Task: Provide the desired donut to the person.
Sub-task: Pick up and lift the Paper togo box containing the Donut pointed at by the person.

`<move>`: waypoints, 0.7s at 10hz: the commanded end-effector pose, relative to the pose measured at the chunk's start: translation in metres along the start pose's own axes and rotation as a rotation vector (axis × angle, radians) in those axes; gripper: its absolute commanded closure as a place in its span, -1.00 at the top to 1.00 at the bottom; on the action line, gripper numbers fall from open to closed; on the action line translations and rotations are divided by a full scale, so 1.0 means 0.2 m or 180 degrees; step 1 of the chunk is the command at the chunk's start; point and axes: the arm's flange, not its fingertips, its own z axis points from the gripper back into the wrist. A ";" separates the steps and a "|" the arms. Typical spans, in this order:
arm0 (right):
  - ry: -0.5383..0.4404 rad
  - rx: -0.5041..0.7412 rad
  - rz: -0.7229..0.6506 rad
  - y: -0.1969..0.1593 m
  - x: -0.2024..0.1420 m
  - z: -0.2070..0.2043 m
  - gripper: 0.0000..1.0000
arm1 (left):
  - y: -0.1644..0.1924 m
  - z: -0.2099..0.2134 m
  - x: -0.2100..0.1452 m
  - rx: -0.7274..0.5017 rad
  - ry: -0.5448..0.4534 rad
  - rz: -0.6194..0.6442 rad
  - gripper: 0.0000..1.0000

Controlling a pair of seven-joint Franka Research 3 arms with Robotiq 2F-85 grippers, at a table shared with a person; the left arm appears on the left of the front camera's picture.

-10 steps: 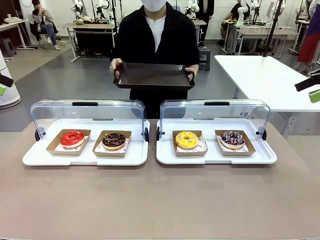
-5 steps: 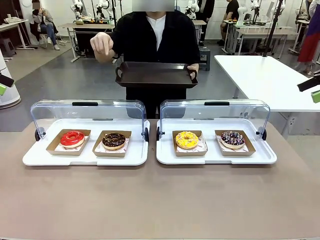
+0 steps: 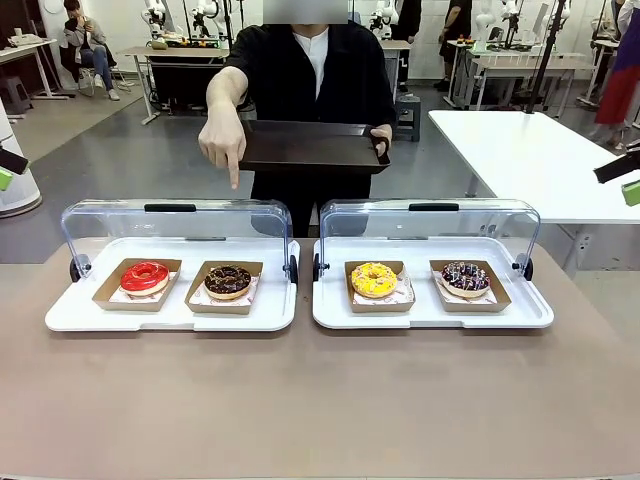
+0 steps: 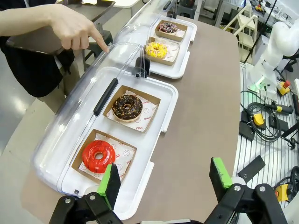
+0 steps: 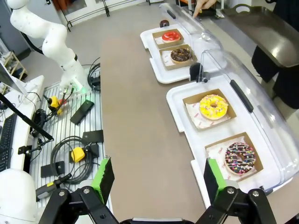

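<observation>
Fingers [image 4: 110,185] of the left gripper [image 4: 165,179] are standing wide apart with nothing between them, hovering high beside the left end of the table [image 3: 320,400]. The right gripper [image 5: 158,179] is likewise gaping wide and holding nothing, up beside the table's right end.

Four donuts are sitting in small cardboard boxes. A red donut [image 3: 145,276] and a chocolate donut [image 3: 228,281] are lying on the left white tray [image 3: 180,318], and a yellow donut [image 3: 374,279] and a sprinkled donut [image 3: 465,278] on the right white tray [image 3: 430,318]. Both clear lids [image 3: 175,225] are standing tipped back at the far side.

The person [image 3: 310,70] is standing across the table, gripping a dark tray [image 3: 310,148] with one hand [image 3: 380,135]. The pointing hand [image 3: 222,140] is aiming its index finger downward above the left lid, roughly over the chocolate donut.
</observation>
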 end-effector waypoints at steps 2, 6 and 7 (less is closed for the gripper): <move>-0.0050 0.0017 0.0033 0.00 0.00 0.00 1.00 | 0.00 0.00 0.00 -0.0004 -0.0023 -0.0013 1.00; -0.0050 0.0017 0.0033 0.00 0.00 0.00 1.00 | 0.00 0.00 0.00 -0.0004 -0.0023 -0.0013 1.00; -0.0050 0.0017 0.0033 0.00 0.00 0.00 1.00 | 0.00 0.00 0.00 -0.0004 -0.0023 -0.0013 1.00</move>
